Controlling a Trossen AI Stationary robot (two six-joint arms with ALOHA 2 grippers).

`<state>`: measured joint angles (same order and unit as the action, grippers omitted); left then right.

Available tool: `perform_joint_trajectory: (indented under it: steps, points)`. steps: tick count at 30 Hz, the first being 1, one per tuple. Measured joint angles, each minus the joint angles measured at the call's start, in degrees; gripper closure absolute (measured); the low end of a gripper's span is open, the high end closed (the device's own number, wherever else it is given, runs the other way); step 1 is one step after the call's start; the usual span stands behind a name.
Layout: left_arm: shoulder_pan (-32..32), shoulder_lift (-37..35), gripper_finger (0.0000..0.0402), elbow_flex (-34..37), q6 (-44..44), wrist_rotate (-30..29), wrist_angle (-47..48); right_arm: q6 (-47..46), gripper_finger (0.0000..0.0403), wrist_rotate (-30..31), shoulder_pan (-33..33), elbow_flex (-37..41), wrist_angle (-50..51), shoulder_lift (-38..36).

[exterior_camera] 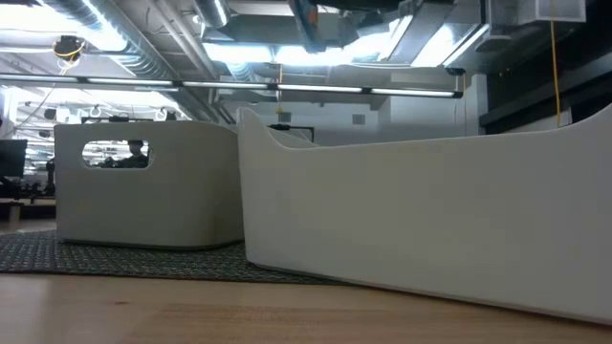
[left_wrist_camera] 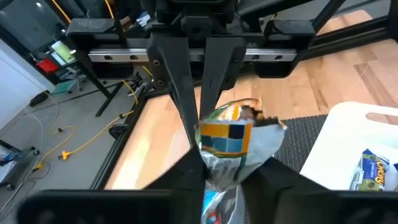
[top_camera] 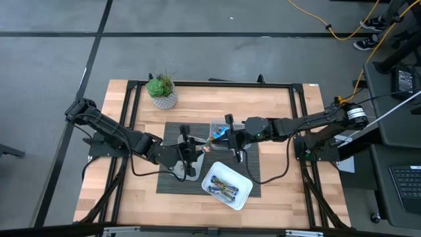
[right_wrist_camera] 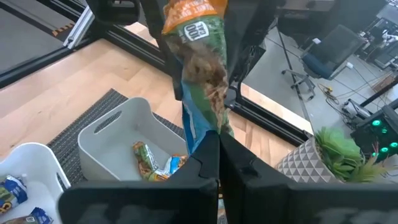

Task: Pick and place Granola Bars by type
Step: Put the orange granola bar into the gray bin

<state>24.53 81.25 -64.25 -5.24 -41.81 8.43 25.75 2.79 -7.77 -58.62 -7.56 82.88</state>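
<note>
A green and orange granola bar [right_wrist_camera: 198, 62] is being pinched between the pressed-together fingers of the right gripper [right_wrist_camera: 217, 134], above the grey mat [top_camera: 172, 131] at mid-table. The other end of the same bar is being clamped by the left gripper [left_wrist_camera: 205, 155], just left of the right gripper. More bars are lying in the grey tray [right_wrist_camera: 118, 134] beneath — one green-brown [right_wrist_camera: 145, 160], one blue [right_wrist_camera: 176, 163]. Blue-wrapped bars [top_camera: 223, 188] are being held in the white tray [top_camera: 243, 195] (nearer the front edge). A potted plant [top_camera: 162, 91] is being kept at the far left of the table [top_camera: 276, 105].
</note>
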Motion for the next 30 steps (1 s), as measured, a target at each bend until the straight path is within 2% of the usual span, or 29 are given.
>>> perform_joint_trajectory:
  steps: [5,10,15,21,26,30]
  points:
    - [0.09,0.00,0.0388,0.00,0.35,0.11,0.04,-0.19,0.0399,-0.07,0.00,0.00,-0.02,-0.01]
    - [0.46,0.00,0.0384,0.00,1.01,-0.23,0.21,-1.51,0.0382,-0.02,0.00,-0.01,-0.03,-0.01]
    - [3.11,-0.78,0.0391,0.00,1.44,-4.92,2.64,-1.50,0.0363,0.23,-0.14,-0.08,1.05,-0.01]
    - [10.33,-4.26,0.0389,0.00,6.40,-11.57,6.43,-3.62,0.0341,0.75,-1.36,-2.44,14.70,-0.25]
    - [17.31,-8.04,0.0389,-0.02,13.72,-12.78,12.17,-9.32,0.0339,7.86,-2.78,-3.07,24.01,-0.25]
    - [19.82,-9.79,0.0393,-0.06,21.56,-12.97,17.05,-12.93,0.0344,12.56,-3.84,-3.07,27.61,-0.25]
